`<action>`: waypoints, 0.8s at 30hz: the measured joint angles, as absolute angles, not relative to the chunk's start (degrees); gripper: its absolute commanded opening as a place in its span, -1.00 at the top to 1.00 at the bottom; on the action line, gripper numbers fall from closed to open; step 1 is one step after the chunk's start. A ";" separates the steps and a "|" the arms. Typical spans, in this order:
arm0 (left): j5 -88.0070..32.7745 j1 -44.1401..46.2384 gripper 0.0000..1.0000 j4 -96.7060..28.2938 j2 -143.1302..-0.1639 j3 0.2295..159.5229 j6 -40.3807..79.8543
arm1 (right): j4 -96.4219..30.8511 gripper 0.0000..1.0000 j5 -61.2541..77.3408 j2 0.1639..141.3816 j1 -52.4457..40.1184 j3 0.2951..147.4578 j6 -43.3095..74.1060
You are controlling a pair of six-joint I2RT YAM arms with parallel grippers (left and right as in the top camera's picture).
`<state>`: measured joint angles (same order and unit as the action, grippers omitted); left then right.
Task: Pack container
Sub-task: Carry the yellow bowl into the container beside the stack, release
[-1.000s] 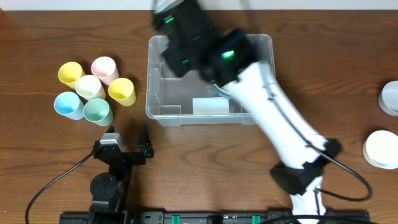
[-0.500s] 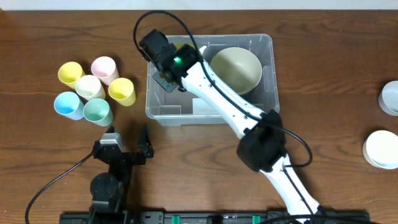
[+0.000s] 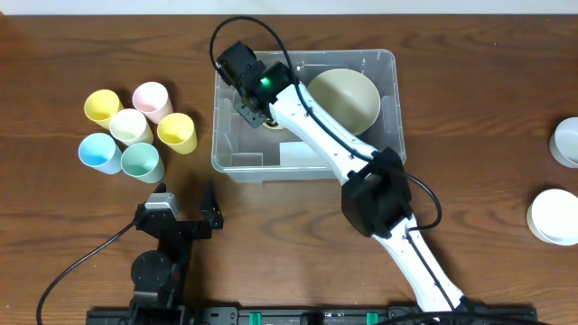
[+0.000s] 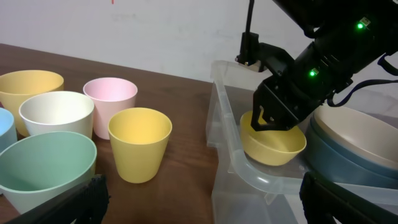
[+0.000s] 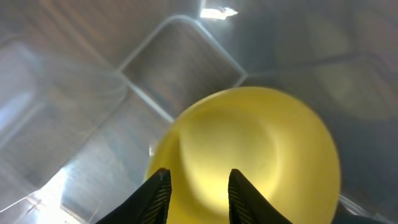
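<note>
The clear container (image 3: 395,135) stands at the table's back centre; it also shows in the left wrist view (image 4: 227,146) and the right wrist view (image 5: 180,68). My right gripper (image 3: 256,106) reaches down into its back-left part, just over a yellow bowl (image 5: 261,149). Its fingers (image 5: 196,180) are a little apart, the left one at the bowl's left rim, the right one over the inside. The left wrist view shows that gripper (image 4: 267,118) at the bowl's (image 4: 277,146) rim. A beige bowl (image 3: 343,99) stacked on a blue-grey one fills the container's right part. My left gripper (image 3: 187,191) is open and empty near the front edge.
Several pastel cups (image 3: 135,131) stand in a cluster left of the container; the yellow cup (image 4: 140,149) is nearest to it. A white bowl (image 3: 555,217) and a pale bowl (image 3: 569,140) sit at the far right edge.
The right arm came down from high above the container into its back-left part, then shifted slightly right. The stacked bowls came into sight. The left arm has not moved.
</note>
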<state>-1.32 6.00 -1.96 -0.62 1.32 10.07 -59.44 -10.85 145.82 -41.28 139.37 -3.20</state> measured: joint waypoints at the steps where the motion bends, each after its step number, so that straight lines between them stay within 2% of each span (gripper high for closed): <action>1: -1.32 6.00 -0.96 -1.96 -0.60 1.32 10.07 | -59.46 0.37 -10.87 145.82 -41.19 139.37 -3.20; 7: -1.32 6.00 -0.96 -1.96 -0.60 1.32 10.07 | -63.96 0.25 -9.89 145.67 -41.04 140.53 -3.18; 10: -1.32 6.00 -0.96 -1.96 -0.60 1.32 10.07 | -68.31 0.03 -9.15 144.16 -41.06 142.89 -2.52; 12: -1.32 6.00 -0.96 -1.96 -0.60 1.32 10.07 | -70.91 -0.08 -9.04 140.92 -41.04 144.16 -2.13; 16: -1.32 6.00 -0.96 -1.96 -0.60 1.32 10.07 | -74.19 -0.10 -10.13 130.28 -40.14 145.80 -1.02; 20: -1.32 6.00 -0.96 -1.96 -0.60 1.32 10.07 | -78.56 -0.12 -11.66 118.87 -33.91 148.40 2.26; 24: -1.32 6.00 -0.96 -1.96 -0.60 1.32 10.07 | -84.82 -0.15 -13.34 113.43 -21.74 149.58 7.51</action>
